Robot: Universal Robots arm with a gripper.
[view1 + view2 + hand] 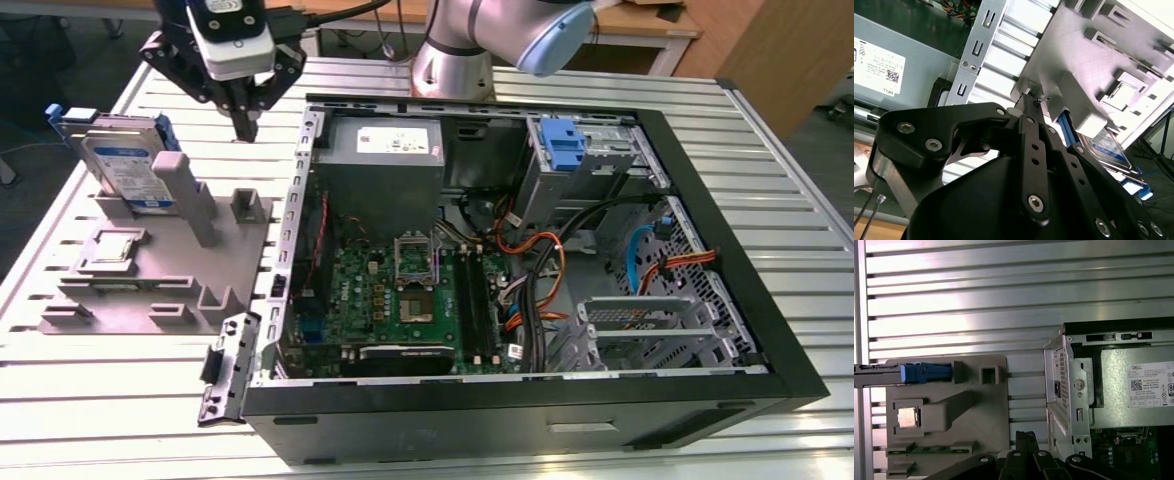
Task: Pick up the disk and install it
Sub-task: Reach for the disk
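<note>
Exterior view: the gripper [247, 128] hangs empty, jaws closed, above the table.
The disk [127, 168] stands in the grey fixture [147, 290] at the exterior view's left, unpicked; nothing installed in the computer case [441, 420].

1. This is a robotics lab or test workshop rather than a home.
2. A work table [120, 420] of ribbed aluminium profiles carries everything.
3. An industrial robot arm [461, 50] stands at the table's far edge.
4. A desktop computer case [787, 330] lies open on its side, with the motherboard [400, 300] and wiring exposed.
5. Beside it, a grey moulded fixture [160, 290] holds parts in slots: the disk [127, 165] on edge and a small chip [116, 248] in a recess.
6. Behind the table stands wooden furniture [767, 45], perhaps a desk or cabinet.
</note>
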